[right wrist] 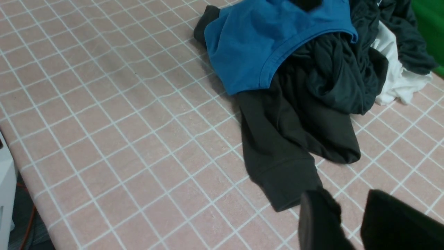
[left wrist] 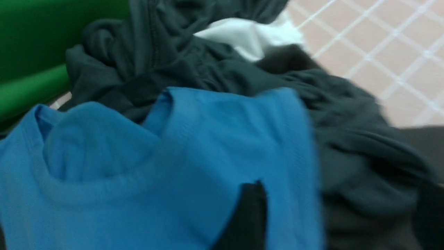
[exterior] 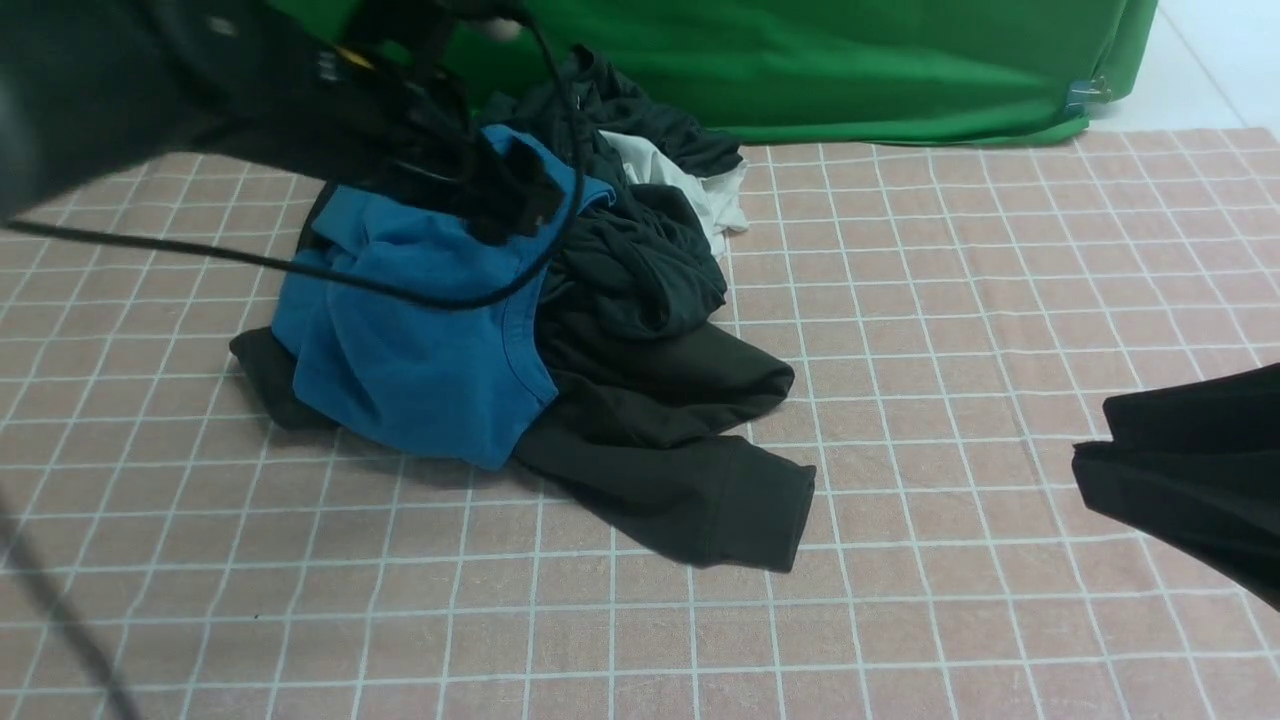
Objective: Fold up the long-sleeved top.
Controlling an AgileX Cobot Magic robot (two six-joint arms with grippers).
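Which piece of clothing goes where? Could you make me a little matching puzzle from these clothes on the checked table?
Things:
1. long-sleeved top
2. blue shirt
3. white garment
4. dark greenish-grey garment

Places:
A. uppermost, on the left
B. mostly covered, only a small part showing at the back right
C. at the bottom, a cuffed sleeve spread toward the front
D. bunched up in the middle, right of the blue one

Pairs: 1-C, 2-A, 3-B, 4-D
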